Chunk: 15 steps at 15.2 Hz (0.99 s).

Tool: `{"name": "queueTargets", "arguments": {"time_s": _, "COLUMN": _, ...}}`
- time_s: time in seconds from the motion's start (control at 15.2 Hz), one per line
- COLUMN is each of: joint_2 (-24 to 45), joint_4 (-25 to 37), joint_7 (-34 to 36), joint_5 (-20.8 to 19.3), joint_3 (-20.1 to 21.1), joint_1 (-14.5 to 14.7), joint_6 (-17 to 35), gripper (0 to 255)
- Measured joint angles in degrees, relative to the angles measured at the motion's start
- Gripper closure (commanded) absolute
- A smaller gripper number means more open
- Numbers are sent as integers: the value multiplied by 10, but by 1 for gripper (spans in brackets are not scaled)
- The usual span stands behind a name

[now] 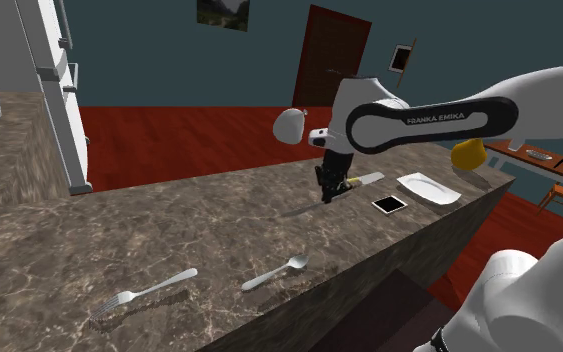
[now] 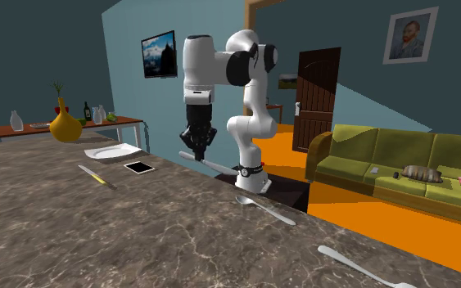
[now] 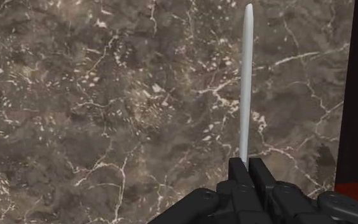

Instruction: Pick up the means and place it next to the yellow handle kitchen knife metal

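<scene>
Gripper [image 3: 247, 163] clamped on thin white utensil [image 3: 247, 76] above marbled counter [image 3: 75, 127], held end hidden between fingers [image 3: 238, 172], kind unclear.

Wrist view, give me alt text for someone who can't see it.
Two black fingers clasp a thin white utensil that points away from them over a brown marbled counter. The counter's edge runs close beside the utensil.

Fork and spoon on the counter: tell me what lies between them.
Nothing. In the shoulder view, the stretch between the fork and the spoon is bare brown veined counter.
</scene>
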Motion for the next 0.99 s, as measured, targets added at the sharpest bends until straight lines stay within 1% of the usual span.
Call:
{"name": "queueTargets", "arguments": {"time_s": 0.13, "joint_2": -22, "joint_4": -18, "joint_7": -27, "joint_5": -7, "joint_3": -19, "joint_1": -12, "joint_6": -2, "gripper": 255}}
{"name": "queueTargets", "arguments": {"time_s": 0.53, "joint_2": -45, "joint_4": -34, "joint_7": -105, "joint_5": -32, "joint_3": -73, "joint_1": -48, "joint_6": -4, "gripper": 255}}
{"name": "queueTargets", "arguments": {"time_s": 0.66, "joint_2": -39, "joint_4": -26, "joint_7": -133, "joint_5": -39, "joint_3": -94, "joint_1": -60, "joint_6": -3, "gripper": 255}}
{"name": "queueTargets", "arguments": {"time_s": 0.99, "joint_2": -39, "joint_4": -28, "joint_7": -205, "joint_5": -60, "joint_3": -147, "joint_1": -92, "joint_6": 6, "gripper": 255}}
